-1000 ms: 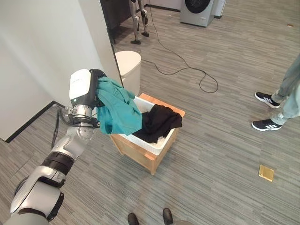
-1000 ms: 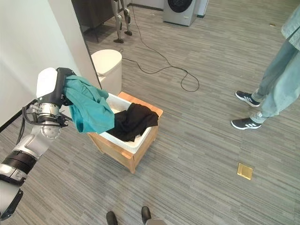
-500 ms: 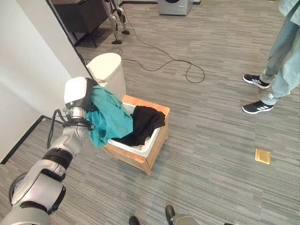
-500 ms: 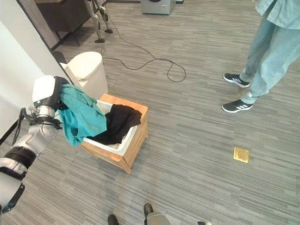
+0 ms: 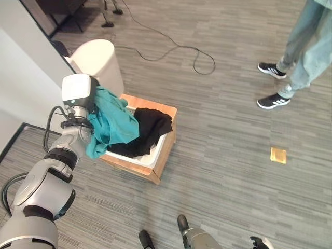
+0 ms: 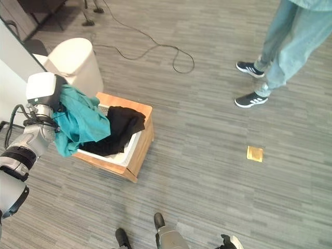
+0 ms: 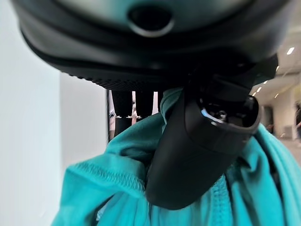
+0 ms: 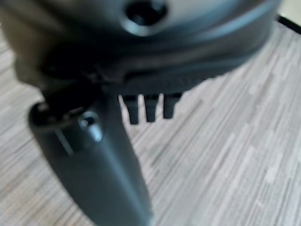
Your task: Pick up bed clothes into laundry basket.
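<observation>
Left hand (image 7: 197,141) at left of frame, thumb and fingers curled into teal garment (image 5: 111,124), gripping it. Garment hangs bunched from hand over left rim of basket (image 5: 155,153), partly draped outside it. Black cloth (image 5: 150,129) lies inside basket, spilling over its right edge. Basket sits in wooden crate (image 5: 163,155) on grey floor (image 5: 223,155).

Right hand (image 8: 103,165) over bare floor, fingers loosely extended, holding nothing.

Person's legs (image 5: 306,46) upper right. Cream bin (image 5: 96,62) upper left. Yellow square (image 5: 278,155) at right.

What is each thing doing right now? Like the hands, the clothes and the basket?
Left hand: shut on the teal cloth.
Right hand: open, holding nothing, over bare floor.
Teal cloth: held, hanging over the basket's edge.
Black garment: lying in the basket.
White laundry basket in wooden frame: upright, partly filled.
</observation>
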